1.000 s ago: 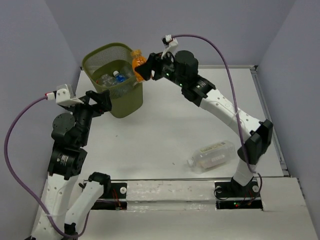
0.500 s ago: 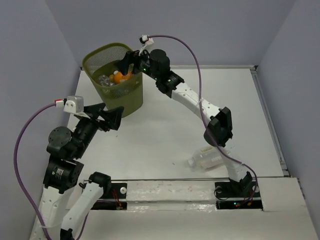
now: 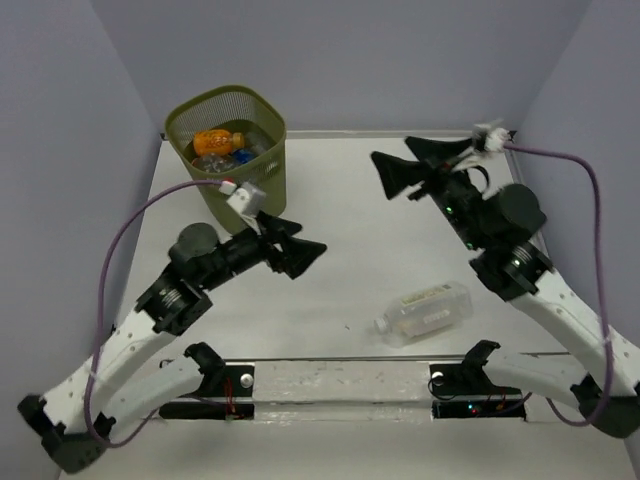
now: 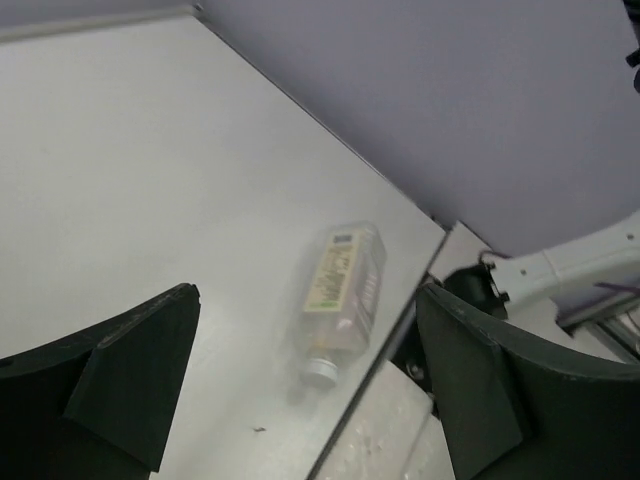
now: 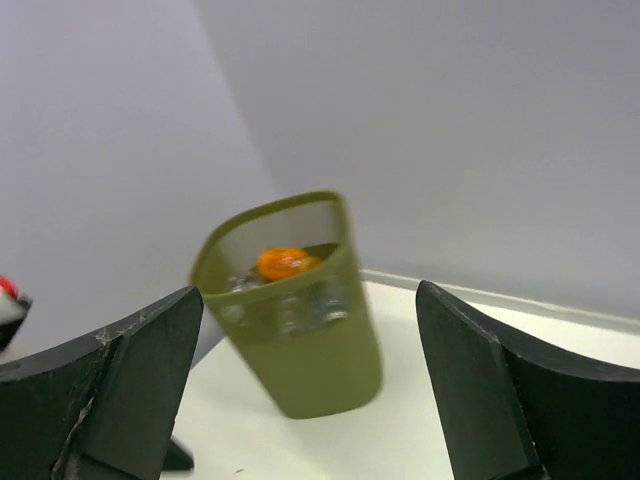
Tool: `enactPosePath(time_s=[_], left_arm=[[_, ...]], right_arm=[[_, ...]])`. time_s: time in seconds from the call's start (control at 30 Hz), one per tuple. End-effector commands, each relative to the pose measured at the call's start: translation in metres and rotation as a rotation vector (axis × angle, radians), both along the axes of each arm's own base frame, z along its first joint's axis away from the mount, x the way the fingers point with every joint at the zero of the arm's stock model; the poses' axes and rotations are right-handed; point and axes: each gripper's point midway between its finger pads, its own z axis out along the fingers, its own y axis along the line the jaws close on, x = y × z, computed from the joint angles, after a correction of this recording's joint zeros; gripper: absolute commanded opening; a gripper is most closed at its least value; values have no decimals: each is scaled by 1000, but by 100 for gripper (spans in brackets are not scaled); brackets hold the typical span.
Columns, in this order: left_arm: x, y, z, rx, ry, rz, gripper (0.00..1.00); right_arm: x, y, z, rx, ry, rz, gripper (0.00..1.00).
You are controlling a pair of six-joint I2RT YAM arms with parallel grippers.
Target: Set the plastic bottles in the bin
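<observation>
Since a second ago the right gripper (image 3: 392, 157) has dropped the small orange plastic bottle (image 3: 218, 139) into the olive-green mesh bin (image 3: 270, 168) at the far left. Its fingers are now wide apart and empty, and the arm has swung back right. The left gripper (image 3: 305, 245) gapes too, holding nothing, with its forearm reaching right. It's aimed at the large squarish clear bottle (image 3: 425, 310) lying near-right on the white table (image 3: 350, 230), probably my next pick.

**Tally: bottles, bin, pincers**

One bin (image 3: 268, 190). In it are one orange bottle (image 3: 218, 139) and some clear bottles (image 3: 235, 156), too jumbled to count. One large clear bottle (image 3: 425, 311) lies on the bench (image 3: 360, 250). Two pincers: left pincer (image 3: 305, 252), right pincer (image 3: 395, 162).
</observation>
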Motion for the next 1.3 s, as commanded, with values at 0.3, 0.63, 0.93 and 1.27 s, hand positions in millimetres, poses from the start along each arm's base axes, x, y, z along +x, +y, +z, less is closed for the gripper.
enactPosePath(time_s=[0.3,0.63,0.93,1.27], left_arm=[[-38,-223,-135,524,-93,-229,99],[-17,-285,-196,711,-105,-243,99],[-28,-283,-261,814,-36,-283,99],[-48,-269,-290,865,-7,-246,99]], right_arm=[[-59,-161,-104,42,184,-443,92],[-74,-171,-108,52,173,-428,91],[-78,-164,-108,44,160,-379,91],[-76,-152,-114,18,167,-334,91]])
